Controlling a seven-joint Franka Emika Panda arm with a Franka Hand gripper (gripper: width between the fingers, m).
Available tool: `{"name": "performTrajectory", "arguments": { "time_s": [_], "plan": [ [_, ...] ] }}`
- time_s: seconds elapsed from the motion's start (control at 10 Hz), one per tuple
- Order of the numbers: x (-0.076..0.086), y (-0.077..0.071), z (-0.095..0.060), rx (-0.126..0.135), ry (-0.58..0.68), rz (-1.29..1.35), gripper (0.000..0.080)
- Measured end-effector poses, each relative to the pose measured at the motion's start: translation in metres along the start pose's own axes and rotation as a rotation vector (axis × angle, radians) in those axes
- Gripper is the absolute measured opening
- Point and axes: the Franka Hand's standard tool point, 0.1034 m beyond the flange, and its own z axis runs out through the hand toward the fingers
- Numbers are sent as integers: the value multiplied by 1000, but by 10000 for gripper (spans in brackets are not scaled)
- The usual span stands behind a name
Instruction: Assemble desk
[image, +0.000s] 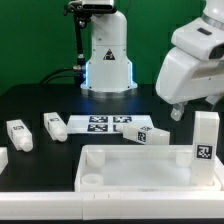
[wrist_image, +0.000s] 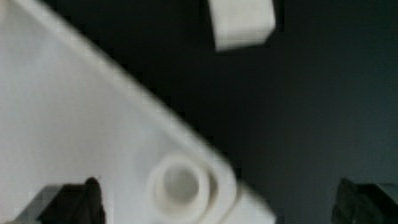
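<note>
— Where's the desk panel (image: 120, 172)?
— It's flat on the black table (image: 40, 100), with one leg (image: 205, 138) upright at its end on the exterior view's right. Its corner socket (wrist_image: 178, 184) lies under my gripper (wrist_image: 224, 205).
— And your grip?
— My fingers (wrist_image: 71, 203) are spread wide and pinch nothing. Loose legs (image: 53, 125) lie by the marker board (image: 105, 124).

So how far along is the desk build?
Done: one leg stands upright at the desk panel corner on the exterior view's right; whether it's fully seated, can't tell. In hand: nothing; the gripper is open over an empty corner socket. Left: three legs lie loose on the table.
</note>
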Motion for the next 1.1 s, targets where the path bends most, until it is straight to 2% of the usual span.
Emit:
{"name": "performTrajectory", "arguments": {
  "time_s": [0.1,0.2,0.3,0.5,0.7,0.8,1.1],
  "plan": [
    [-7,-2,6,17,-75,55,649],
    [-10,-2,2,30,-225,211,649],
    [1,4,0,19,-278,214,649],
    [-11,1,6,34,-411,218,649],
    [-12,-4,27,57,-460,81,649],
    [-11,-4,27,39,-449,28,649],
    [-12,-2,27,39,-450,50,649]
  ]
}}
